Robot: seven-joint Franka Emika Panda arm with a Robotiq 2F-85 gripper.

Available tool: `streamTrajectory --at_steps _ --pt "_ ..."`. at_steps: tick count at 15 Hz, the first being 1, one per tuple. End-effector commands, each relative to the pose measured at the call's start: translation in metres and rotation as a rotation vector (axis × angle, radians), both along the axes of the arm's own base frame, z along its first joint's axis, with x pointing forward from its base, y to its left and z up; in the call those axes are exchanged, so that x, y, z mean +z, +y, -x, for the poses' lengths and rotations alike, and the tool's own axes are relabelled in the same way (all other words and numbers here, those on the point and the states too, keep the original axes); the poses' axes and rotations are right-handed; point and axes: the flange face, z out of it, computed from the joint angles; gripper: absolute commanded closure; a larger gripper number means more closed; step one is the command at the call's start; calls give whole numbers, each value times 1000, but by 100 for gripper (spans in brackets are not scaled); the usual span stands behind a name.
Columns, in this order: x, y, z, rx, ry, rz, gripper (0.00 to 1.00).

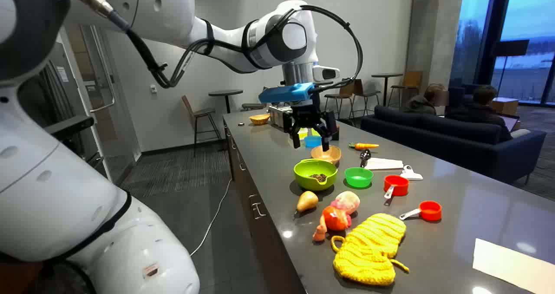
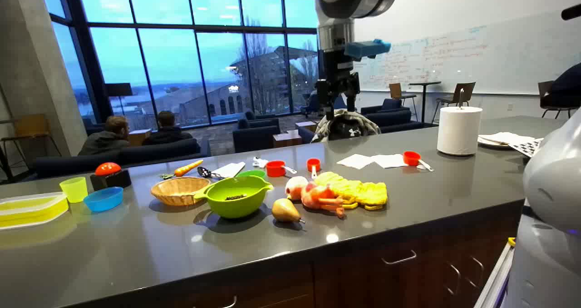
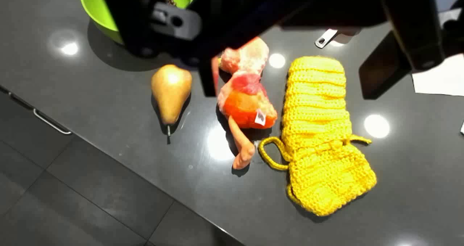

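My gripper (image 1: pixel 311 145) is open and empty, held in the air above the counter. It also shows in the other exterior view (image 2: pixel 340 111) and in the wrist view (image 3: pixel 291 88), with its fingers wide apart. Below it in the wrist view lie a yellow knitted piece with ties (image 3: pixel 315 104) and a pink and orange plush toy (image 3: pixel 246 101). One finger partly covers the toy. A brown pear (image 3: pixel 171 90) lies beside the toy. A green bowl (image 3: pixel 105 21) with small dark bits inside is partly hidden by the gripper. The gripper touches none of these.
On the counter (image 2: pixel 150 253) are a wicker basket (image 2: pixel 177 192), a small green bowl (image 1: pixel 359 178), a blue bowl (image 2: pixel 104 199), red measuring cups (image 1: pixel 430 210), a carrot (image 1: pixel 364 146), white paper (image 1: pixel 511 263) and a paper towel roll (image 2: pixel 459 131). The counter's edge (image 3: pixel 156 186) crosses the wrist view.
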Motion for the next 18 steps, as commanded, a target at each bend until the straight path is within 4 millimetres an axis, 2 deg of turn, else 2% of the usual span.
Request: streamTrajectory --at_steps 1,10,15,18 --pt "1 0 0 0 0 0 0" --pt "1 0 0 0 -1 0 0" --pt "-4 25 -12 34 -32 -60 0" --pt "-8 44 -30 48 -94 -117 0"
